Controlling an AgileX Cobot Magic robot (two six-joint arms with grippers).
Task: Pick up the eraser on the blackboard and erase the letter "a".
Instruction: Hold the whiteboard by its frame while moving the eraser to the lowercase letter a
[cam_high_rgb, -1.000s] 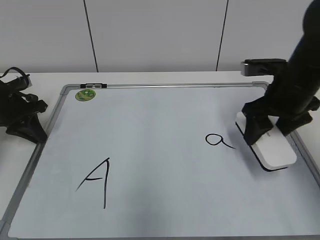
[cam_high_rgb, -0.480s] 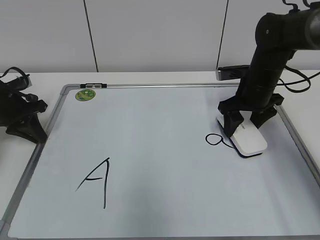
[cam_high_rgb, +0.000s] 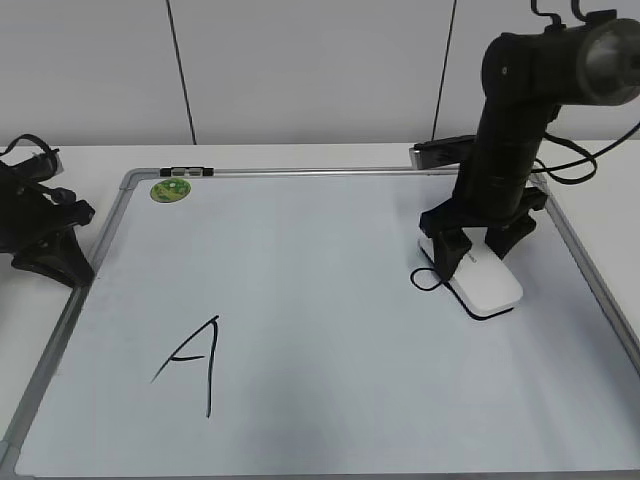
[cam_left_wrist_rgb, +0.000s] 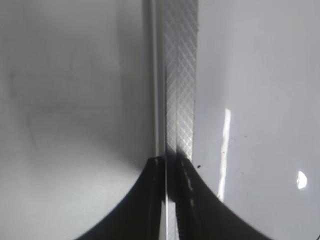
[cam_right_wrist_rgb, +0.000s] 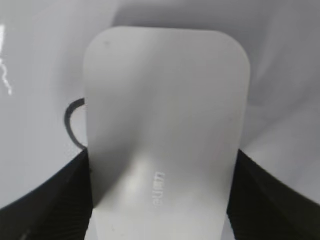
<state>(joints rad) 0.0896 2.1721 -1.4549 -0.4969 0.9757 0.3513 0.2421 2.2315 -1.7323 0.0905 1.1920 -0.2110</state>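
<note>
The eraser (cam_high_rgb: 478, 279) is a white rounded-rectangular block with a dark underside showing as a thin rim and faint grey lettering on its top (legible only as a blur in the right wrist view). It lies flat on the blackboard (cam_high_rgb: 300, 300), toward the right side, clenched between the fingers of the right end effector (cam_high_rgb: 474, 243). Its left edge covers part of the letter "a" (cam_high_rgb: 428, 279), whose loop shows just left of the block. The grey frame runs close on the right; broad open board lies to the left and near side, up to the capital "A" (cam_high_rgb: 192, 360). The left end effector (cam_high_rgb: 48, 245) rests closed, straddling the left frame edge.
</note>
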